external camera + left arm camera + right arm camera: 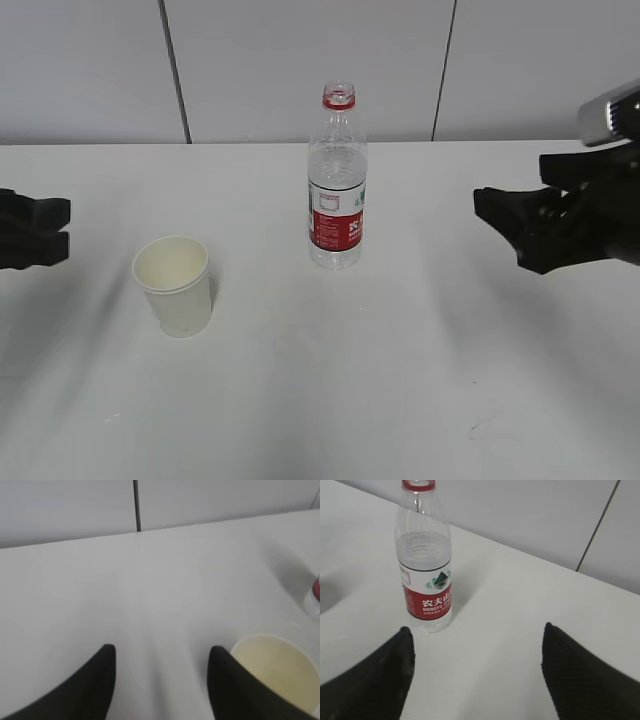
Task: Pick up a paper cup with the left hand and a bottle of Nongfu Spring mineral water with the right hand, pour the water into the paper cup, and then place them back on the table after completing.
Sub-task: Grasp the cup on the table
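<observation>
Two grippers, the right spread wide, the left only part open, both holding nothing. Left hand [160,680] hovers well above the table [330,400]; paper cup [275,672] stands upright just beside its right-side finger [235,690], outside the gap between the fingers, interior looks empty (cream lining visible). From outside, the left hand [45,232] sits at the frame edge, cup [175,285] near it toward the table's middle. Right hand [475,675] has its fingers far apart; the Nongfu Spring bottle [424,560] stands upright ahead of them, closer to the left-side finger [375,680], not touching. Cap off, red neck ring, red label, water [422,547] clear inside. Exterior: right hand [520,225] well apart from the bottle [337,180], which stands beyond the cup, near the grey wall [300,60].
</observation>
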You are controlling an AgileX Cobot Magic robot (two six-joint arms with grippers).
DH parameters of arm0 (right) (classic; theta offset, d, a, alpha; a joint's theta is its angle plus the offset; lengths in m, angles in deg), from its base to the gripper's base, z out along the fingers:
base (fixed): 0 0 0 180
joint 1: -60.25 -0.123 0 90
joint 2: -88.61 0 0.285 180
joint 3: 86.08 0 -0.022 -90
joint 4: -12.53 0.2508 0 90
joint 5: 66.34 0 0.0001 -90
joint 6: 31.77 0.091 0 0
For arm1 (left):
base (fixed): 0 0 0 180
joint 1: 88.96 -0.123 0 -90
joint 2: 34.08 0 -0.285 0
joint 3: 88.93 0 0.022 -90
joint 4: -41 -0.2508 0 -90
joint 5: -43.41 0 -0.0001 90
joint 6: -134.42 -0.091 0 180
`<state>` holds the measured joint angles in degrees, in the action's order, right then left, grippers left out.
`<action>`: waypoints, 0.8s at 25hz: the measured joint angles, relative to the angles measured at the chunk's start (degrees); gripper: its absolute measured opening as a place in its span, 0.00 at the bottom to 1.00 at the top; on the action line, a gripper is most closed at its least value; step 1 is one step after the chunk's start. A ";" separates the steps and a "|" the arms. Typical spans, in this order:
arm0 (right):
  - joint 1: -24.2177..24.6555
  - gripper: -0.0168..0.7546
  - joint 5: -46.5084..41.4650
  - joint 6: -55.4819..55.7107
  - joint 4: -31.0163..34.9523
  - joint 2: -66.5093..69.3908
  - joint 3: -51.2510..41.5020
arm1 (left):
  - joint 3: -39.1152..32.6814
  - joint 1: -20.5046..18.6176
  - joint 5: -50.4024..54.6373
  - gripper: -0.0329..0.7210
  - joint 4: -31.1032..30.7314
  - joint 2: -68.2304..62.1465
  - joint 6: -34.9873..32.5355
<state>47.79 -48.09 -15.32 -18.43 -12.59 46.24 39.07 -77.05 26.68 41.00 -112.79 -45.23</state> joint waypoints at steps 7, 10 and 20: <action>0.00 0.78 14.48 -1.04 1.10 11.80 0.00 | -3.07 0.00 -19.25 0.54 -2.12 -13.40 0.00; 0.00 0.78 18.24 -2.99 2.73 15.45 0.00 | -4.98 0.00 -23.79 0.54 -2.53 -16.50 0.00; 0.00 0.78 26.86 -5.53 5.01 23.15 0.10 | -13.13 0.00 -40.14 0.68 -8.66 -23.61 0.05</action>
<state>47.79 -21.23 -20.86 -13.43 10.56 46.35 25.94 -77.05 -13.46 32.34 -136.40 -45.18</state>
